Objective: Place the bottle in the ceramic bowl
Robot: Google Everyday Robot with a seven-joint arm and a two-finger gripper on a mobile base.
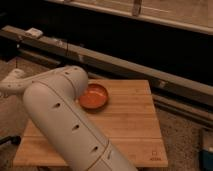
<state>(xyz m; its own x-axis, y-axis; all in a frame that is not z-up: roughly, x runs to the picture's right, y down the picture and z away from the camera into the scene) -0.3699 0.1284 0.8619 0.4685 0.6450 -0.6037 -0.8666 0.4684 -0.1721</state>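
Note:
The ceramic bowl (94, 96), glossy orange inside with a darker rim, sits on the wooden table (131, 125) at its back middle. It looks empty. My big white arm (65, 127) fills the left foreground, and its upper link (20, 84) reaches out to the left. The gripper is hidden behind the arm, somewhere over the table's left side. The bottle is hidden from view.
A long metal rail (125, 65) runs along the dark wall behind the table, with a small white object (34, 33) on its left end. A blue thing (207, 152) stands on the floor at the right edge. The floor is speckled grey.

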